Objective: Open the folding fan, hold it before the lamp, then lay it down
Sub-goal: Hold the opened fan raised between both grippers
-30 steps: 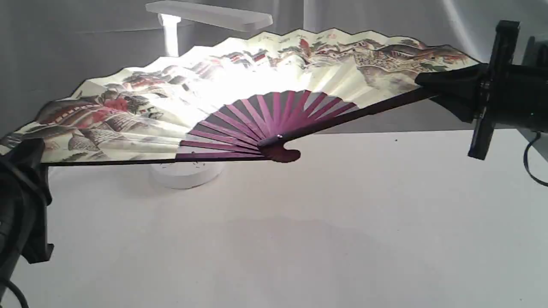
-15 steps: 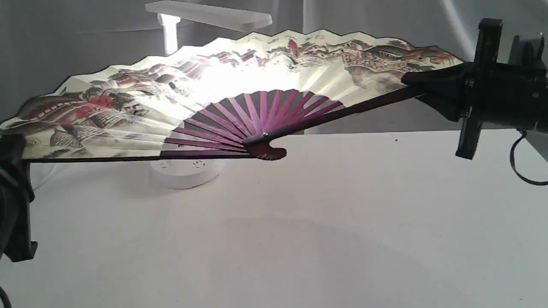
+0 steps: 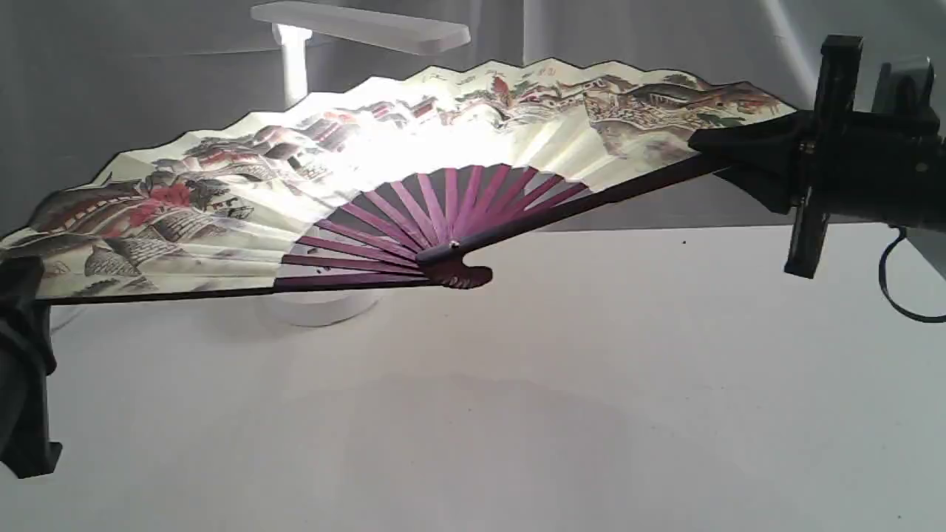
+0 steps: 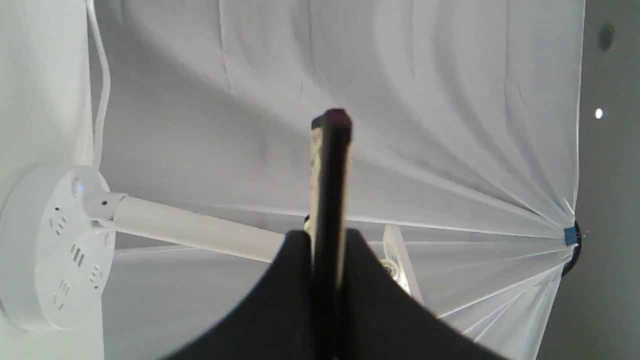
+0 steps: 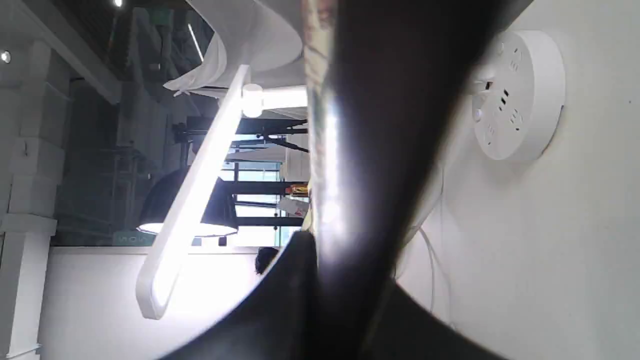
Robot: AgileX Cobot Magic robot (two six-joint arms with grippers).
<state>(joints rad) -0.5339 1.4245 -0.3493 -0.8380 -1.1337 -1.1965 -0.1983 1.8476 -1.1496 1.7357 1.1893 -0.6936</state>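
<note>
The folding fan (image 3: pixel 222 199) is spread fully open above the white table, its painted cream leaf glowing where the lamp shines through it. The maroon ribs meet at the pivot (image 3: pixel 452 260). My left gripper (image 3: pixel 22 277) is shut on the fan's left guard at the far left edge. My right gripper (image 3: pixel 702 148) is shut on the right guard, higher up. The lamp (image 3: pixel 362 26) stands behind the fan, its stem and base (image 3: pixel 318 309) partly hidden. The left wrist view shows the guard (image 4: pixel 330 175) edge-on between black fingers (image 4: pixel 287 280). The right wrist view shows the lit lamp head (image 5: pixel 190 200).
The white tabletop (image 3: pixel 517 414) stretches below and in front of the fan. A grey cloth backdrop (image 3: pixel 133 89) hangs behind the lamp. The lamp's white cord (image 4: pixel 102 100) runs from its round base (image 4: pixel 55 250) along the table.
Both grippers carried the open fan to the left, then slightly downward. The pivot now hangs closer to the table. Both grips are unchanged.
</note>
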